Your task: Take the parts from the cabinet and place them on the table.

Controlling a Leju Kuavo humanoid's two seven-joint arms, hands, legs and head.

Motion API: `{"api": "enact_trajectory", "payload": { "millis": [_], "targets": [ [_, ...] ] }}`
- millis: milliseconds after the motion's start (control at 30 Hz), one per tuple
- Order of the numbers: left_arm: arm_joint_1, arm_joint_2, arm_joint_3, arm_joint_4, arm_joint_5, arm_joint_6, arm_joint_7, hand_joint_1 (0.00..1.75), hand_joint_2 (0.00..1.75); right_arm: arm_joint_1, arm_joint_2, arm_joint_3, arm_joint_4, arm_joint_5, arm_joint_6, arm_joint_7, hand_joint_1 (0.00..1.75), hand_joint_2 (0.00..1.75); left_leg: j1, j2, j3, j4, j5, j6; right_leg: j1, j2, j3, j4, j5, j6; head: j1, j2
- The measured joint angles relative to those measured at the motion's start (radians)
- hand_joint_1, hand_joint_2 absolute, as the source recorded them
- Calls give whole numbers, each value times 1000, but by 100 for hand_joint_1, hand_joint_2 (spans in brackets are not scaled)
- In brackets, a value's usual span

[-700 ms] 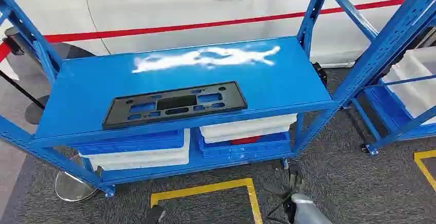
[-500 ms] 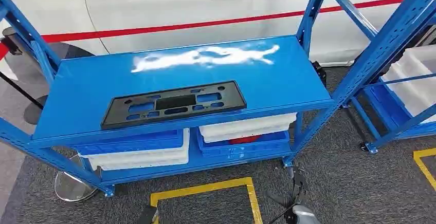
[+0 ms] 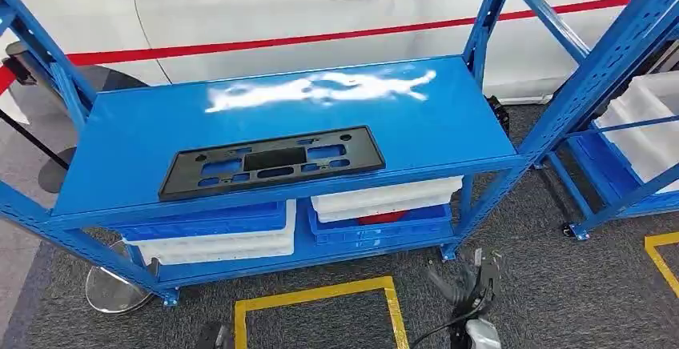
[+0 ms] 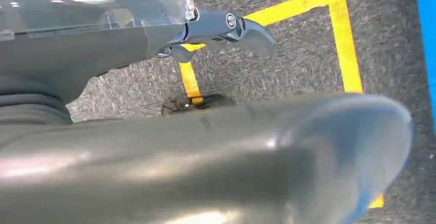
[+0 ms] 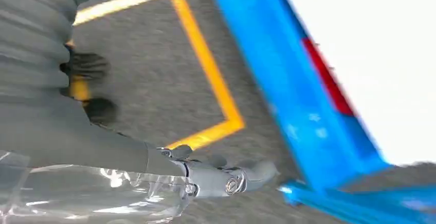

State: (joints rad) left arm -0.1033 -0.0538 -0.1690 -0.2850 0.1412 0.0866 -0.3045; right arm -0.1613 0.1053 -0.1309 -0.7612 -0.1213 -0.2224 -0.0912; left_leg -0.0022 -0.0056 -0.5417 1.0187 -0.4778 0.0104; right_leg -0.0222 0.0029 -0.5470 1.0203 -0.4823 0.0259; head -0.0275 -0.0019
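A black rectangular frame part (image 3: 271, 162) with several cut-outs lies flat near the front edge of the blue cabinet's top shelf (image 3: 240, 113). My right hand (image 3: 471, 283) is low in the head view, in front of the cabinet's right leg, over the carpet, its dark fingers apart and holding nothing. My left hand (image 3: 211, 338) barely shows at the bottom edge, left of the yellow floor marking. In the left wrist view the left hand (image 4: 205, 152) is empty with a finger (image 4: 241, 29) stretched out. The right wrist view shows the right hand's finger (image 5: 247, 175) extended near the blue frame (image 5: 303, 106).
White bins (image 3: 384, 197) and blue bins (image 3: 200, 222) fill the lower shelf. A second blue rack (image 3: 608, 69) with a white bin (image 3: 648, 125) stands to the right. A white car (image 3: 280, 5) is behind. A yellow marking (image 3: 320, 294) and a round metal base (image 3: 112, 289) are on the carpet.
My right hand has risen from the bottom edge and its fingers now show spread. My left hand has moved left along the bottom edge. The black part has not moved.
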Motion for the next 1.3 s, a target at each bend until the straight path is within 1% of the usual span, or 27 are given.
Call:
{"api": "enact_trajectory", "payload": {
  "millis": [200,233,300,367,400,433,467,500,567,600,633,667,700,733,767,800,833,900,933,967,1033,1100,1133,1167,1200,1267,1300],
  "targets": [
    [4,11,31,5,18,15,-38,0,0,56,0,-11,-167,23,6,-74,0,175,0,0,0,0,0,0,0,0,0,0,0,0,0,0],
    [5,15,37,6,19,18,-46,0,0,67,-3,-11,-205,30,3,-91,0,175,-6,0,-2,7,-2,3,-4,0,0,-5,3,4,0,0],
    [8,23,47,8,25,26,-58,0,0,86,-10,-8,-271,45,-7,-120,0,175,-7,-1,-4,8,-3,7,-7,0,-1,-3,4,5,0,0],
    [11,28,58,11,27,32,-69,0,0,101,-18,2,-335,61,-21,-148,0,175,-8,-1,-4,6,-1,11,-8,0,0,-8,7,11,-1,0],
    [11,30,62,11,29,35,-75,0,0,109,-23,9,-368,70,-29,-162,0,0,-6,0,-1,-9,6,19,-4,0,3,-11,9,16,0,0],
    [13,31,66,12,30,40,-81,0,0,118,-37,18,-406,80,-37,-179,0,175,3,5,10,-26,18,23,-7,0,3,-1,-1,15,0,0],
    [13,33,68,13,33,45,-86,0,0,125,-44,27,-433,87,-42,-193,0,175,4,5,12,-37,22,29,-3,-2,-15,30,-26,14,2,0],
    [13,34,72,15,35,48,-90,0,0,133,-50,37,-460,95,-50,-206,0,175,4,7,10,-37,24,32,-3,-1,-53,105,-69,13,4,0],
    [19,35,82,20,35,55,-98,0,0,160,-67,61,-520,110,-60,-231,0,175,2,7,8,-36,24,32,-4,-1,-130,258,-127,16,4,0],
    [23,37,86,23,35,59,-102,0,0,173,-76,73,-548,117,-68,-244,0,175,3,7,8,-34,23,31,-4,-1,-149,288,-124,17,4,0],
    [27,39,89,25,35,64,-106,0,0,184,-86,85,-578,127,-75,-257,0,175,4,6,8,-32,21,29,-5,-2,-145,273,-99,18,4,0],
    [30,39,92,26,35,66,-109,0,0,191,-95,96,-604,135,-81,-269,0,175,5,5,9,-28,18,25,-7,-2,-122,217,-58,18,4,0],
    [33,41,93,28,35,69,-114,0,0,199,-106,111,-638,147,-89,-281,0,175,7,5,10,-21,12,18,-10,-3,-72,111,2,18,4,0],
    [34,42,95,30,35,71,-118,0,0,205,-115,124,-666,157,-94,-291,0,175,8,5,10,-13,5,12,-13,-5,-36,32,33,18,4,0],
    [34,46,100,32,35,76,-121,0,0,208,-122,138,-685,167,-101,-299,0,175,3,5,4,-9,1,4,-7,-3,-32,23,7,12,5,0],
    [33,49,105,34,35,79,-124,0,0,215,-129,153,-710,176,-105,-308,0,175,0,4,-1,3,-4,-3,-6,1,-38,17,16,0,3,0],
    [34,52,109,35,35,83,-129,0,0,228,-135,167,-734,187,-113,-316,0,175,0,4,-2,1,-2,-7,-5,0,-41,21,14,-5,3,0],
    [40,56,115,39,36,88,-135,0,0,249,-149,195,-788,225,-136,-335,0,175,3,4,-1,-2,-4,-19,-1,1,-42,21,14,-19,4,0],
    [43,60,117,41,35,91,-138,0,0,252,-150,209,-813,255,-148,-343,0,175,6,5,-4,9,-15,-27,-6,0,-40,17,17,-28,4,0],
    [44,59,117,42,35,94,-141,0,0,255,-151,215,-832,285,-164,-353,0,175,7,5,-17,42,-40,-31,-6,0,-40,17,16,-31,3,0],
    [43,62,120,47,34,98,-145,0,0,269,-151,227,-872,353,-193,-368,0,175,9,5,-84,181,-112,-37,-3,-3,-40,17,15,-38,3,0],
    [46,63,124,50,34,100,-146,0,0,277,-151,234,-889,388,-205,-378,0,175,10,5,-125,266,-144,-39,0,-4,-41,17,14,-40,3,0],
    [48,65,125,51,34,101,-146,0,0,279,-151,237,-897,412,-212,-383,0,175,11,5,-147,307,-149,-39,1,-3,-41,18,14,-40,3,0],
    [49,65,126,51,30,101,-146,0,0,279,-151,240,-904,444,-220,-390,0,175,11,5,-150,310,-142,-38,1,-2,-41,19,14,-40,3,0],
    [49,65,126,52,28,102,-146,0,0,279,-151,241,-912,469,-228,-396,0,175,11,5,-132,262,-100,-35,1,-1,-39,19,13,-40,3,0],
    [47,66,126,52,28,103,-146,0,0,277,-151,241,-917,480,-229,-398,0,175,11,5,-47,88,-4,-26,1,0,-32,19,11,-37,3,0],
    [46,67,126,52,27,103,-146,0,0,277,-151,243,-920,486,-230,-396,0,175,10,4,-18,17,3,-19,1,-1,-31,18,10,-35,4,0]
  ]
}}
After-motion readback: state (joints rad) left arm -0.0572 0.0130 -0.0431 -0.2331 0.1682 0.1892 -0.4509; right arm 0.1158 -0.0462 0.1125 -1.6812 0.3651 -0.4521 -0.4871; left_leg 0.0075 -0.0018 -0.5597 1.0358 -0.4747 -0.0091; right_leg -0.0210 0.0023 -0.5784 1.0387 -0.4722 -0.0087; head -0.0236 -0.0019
